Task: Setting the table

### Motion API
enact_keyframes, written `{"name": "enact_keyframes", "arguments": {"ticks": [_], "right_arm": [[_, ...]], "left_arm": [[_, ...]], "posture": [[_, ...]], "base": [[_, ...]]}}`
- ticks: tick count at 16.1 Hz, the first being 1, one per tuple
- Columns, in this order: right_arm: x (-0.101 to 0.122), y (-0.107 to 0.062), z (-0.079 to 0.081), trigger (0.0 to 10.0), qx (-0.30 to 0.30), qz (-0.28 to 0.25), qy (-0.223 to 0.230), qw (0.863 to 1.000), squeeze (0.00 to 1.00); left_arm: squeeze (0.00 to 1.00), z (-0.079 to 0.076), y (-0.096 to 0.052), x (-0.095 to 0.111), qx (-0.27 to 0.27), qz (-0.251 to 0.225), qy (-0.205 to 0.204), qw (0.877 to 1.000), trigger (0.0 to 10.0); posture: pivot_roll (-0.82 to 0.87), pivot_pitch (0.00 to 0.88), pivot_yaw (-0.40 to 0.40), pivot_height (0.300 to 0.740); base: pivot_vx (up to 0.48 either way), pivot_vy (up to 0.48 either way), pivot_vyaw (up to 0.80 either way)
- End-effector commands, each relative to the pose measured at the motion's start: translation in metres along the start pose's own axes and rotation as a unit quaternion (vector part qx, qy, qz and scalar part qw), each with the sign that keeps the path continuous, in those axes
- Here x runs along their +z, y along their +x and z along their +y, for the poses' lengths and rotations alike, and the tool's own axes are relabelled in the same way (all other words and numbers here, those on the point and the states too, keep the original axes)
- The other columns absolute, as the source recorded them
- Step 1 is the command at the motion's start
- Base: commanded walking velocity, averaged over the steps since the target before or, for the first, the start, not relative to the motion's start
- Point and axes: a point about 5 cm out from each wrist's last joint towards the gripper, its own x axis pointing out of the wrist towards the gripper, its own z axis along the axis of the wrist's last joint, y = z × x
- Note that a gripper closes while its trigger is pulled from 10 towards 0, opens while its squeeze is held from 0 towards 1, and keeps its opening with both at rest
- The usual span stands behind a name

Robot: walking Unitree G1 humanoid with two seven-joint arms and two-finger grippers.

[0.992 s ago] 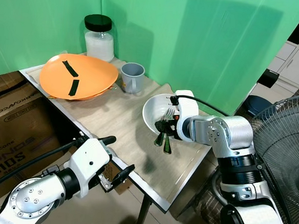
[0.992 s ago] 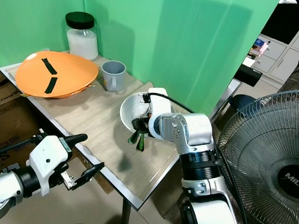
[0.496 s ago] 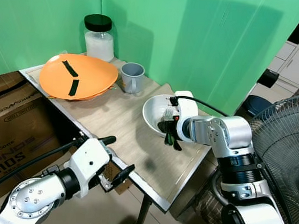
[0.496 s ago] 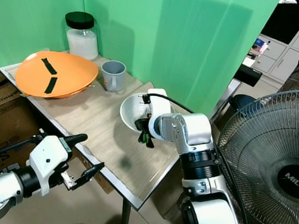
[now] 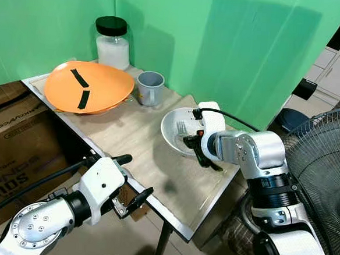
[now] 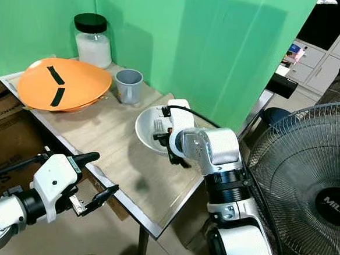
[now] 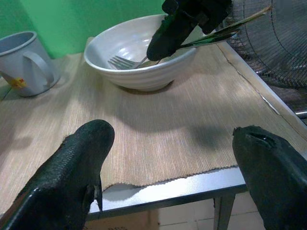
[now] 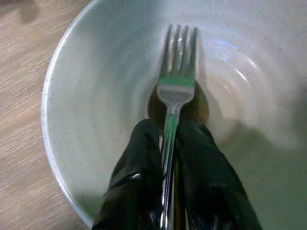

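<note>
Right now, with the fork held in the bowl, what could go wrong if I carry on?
The right gripper pinches the fork by its thin handle; it could slip or twist. The tines rest inside the white bowl, so pushing may slide it toward the nearby table edge. The left gripper hangs open, idle.

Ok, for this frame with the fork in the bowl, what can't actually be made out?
- Fork handle: right wrist view, hidden between the right gripper fingers, so its length is unknown.
- Whether the tines touch the bowl bottom: cannot tell.
- Under the orange plate: eye views, covered by the plate.
- Jar contents: white, too small to identify.
</note>
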Motion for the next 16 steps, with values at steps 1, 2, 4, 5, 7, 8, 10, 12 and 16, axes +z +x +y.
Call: {"name": "enact_keyframes", "arguments": {"ticks": [1,2,4,5,7,8,10,12,16], "right_arm": [[0.008,-0.002,-0.001,0.0,-0.003,-0.012,-0.007,1.000,0.00],[0.008,-0.002,-0.001,0.0,-0.003,-0.015,-0.008,1.000,0.00],[0.012,-0.003,-0.002,0.0,-0.004,-0.031,-0.010,0.999,0.00],[0.018,-0.005,-0.004,0.0,-0.006,-0.050,-0.007,0.999,0.00],[0.022,-0.008,-0.007,0.0,-0.008,-0.063,-0.001,0.998,0.00],[0.024,-0.009,-0.009,0.0,-0.010,-0.072,-0.001,0.997,0.00],[0.028,-0.011,-0.011,0.0,-0.009,-0.101,0.004,0.995,0.00],[0.043,-0.029,-0.015,0.0,0.012,-0.222,-0.022,0.975,0.00],[0.042,-0.097,-0.018,10.0,0.055,-0.390,-0.048,0.918,0.00]], "left_arm": [[0.00,0.000,0.002,-0.001,-0.002,0.003,-0.001,1.000,10.0],[0.00,0.000,0.002,-0.001,-0.003,0.003,-0.001,1.000,10.0],[0.00,0.000,0.002,-0.001,-0.003,0.003,0.000,1.000,10.0],[0.00,0.000,0.002,-0.001,-0.003,0.002,0.000,1.000,10.0],[0.00,0.000,0.003,-0.001,-0.003,0.001,0.001,1.000,10.0],[0.00,0.000,0.003,-0.001,-0.004,0.001,0.002,1.000,10.0],[0.00,0.000,0.004,0.000,-0.005,-0.001,0.004,1.000,10.0],[0.00,0.004,0.008,0.004,0.018,-0.015,0.010,1.000,10.0],[0.00,0.005,0.023,0.025,0.109,-0.085,-0.032,0.990,10.0]], "posture": [[0.11,0.000,-0.093,0.740],[0.11,0.000,-0.093,0.740],[0.11,0.000,-0.092,0.740],[0.11,0.000,-0.092,0.740],[0.10,0.000,-0.091,0.740],[0.10,0.000,-0.090,0.740],[0.11,0.000,-0.097,0.740],[0.12,0.000,-0.106,0.740],[0.11,0.000,-0.109,0.740]], "base": [[0.000,0.000,0.00],[0.000,0.000,0.00],[0.000,0.000,0.00],[0.000,0.000,0.00],[0.000,0.000,0.00],[0.000,0.000,0.00],[0.000,0.000,0.00],[0.000,0.000,0.00],[0.000,0.000,0.00]]}}
